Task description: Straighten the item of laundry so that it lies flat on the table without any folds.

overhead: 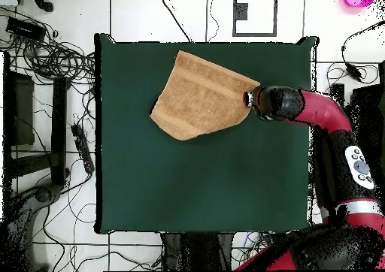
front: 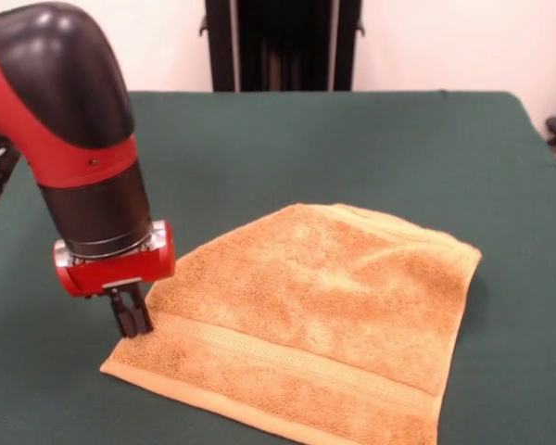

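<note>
The item of laundry (front: 324,315) (overhead: 201,96), a golden-orange terry towel, lies on the green table (front: 259,148) (overhead: 203,179). Its near hem with the woven band lies flat. Its far side narrows to a rounded point, as if a corner is folded under. My gripper (front: 132,324) (overhead: 247,98) points straight down at the towel's left edge, just behind the near left corner. Its fingers are shut together with their tips pressed into the cloth edge at table level.
The red and black arm (front: 74,139) (overhead: 323,115) leans in over the table's left side in the front view. The towel lies near the table's front edge there. Cables and stands (overhead: 45,74) crowd the floor beside the table.
</note>
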Available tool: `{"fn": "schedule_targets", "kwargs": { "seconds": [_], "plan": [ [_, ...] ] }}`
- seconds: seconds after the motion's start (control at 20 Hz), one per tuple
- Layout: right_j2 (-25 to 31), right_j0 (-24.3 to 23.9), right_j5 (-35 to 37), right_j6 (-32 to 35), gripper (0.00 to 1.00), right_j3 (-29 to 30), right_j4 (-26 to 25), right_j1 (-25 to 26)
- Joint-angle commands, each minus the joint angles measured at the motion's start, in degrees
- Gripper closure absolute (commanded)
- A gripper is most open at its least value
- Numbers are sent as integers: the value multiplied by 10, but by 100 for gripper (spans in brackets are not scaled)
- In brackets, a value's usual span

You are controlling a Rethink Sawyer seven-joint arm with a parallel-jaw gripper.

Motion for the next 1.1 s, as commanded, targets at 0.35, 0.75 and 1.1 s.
{"fn": "schedule_targets", "kwargs": {
  "seconds": [0.35, 0.75, 1.1],
  "plan": [
    [27, 28, -11, -111, 100, 10, -33, 75],
    [-16, 56, 9, -109, 100, -39, -72, 74],
    [-54, 77, -119, -34, 100, -59, -144, 66]
  ]
}}
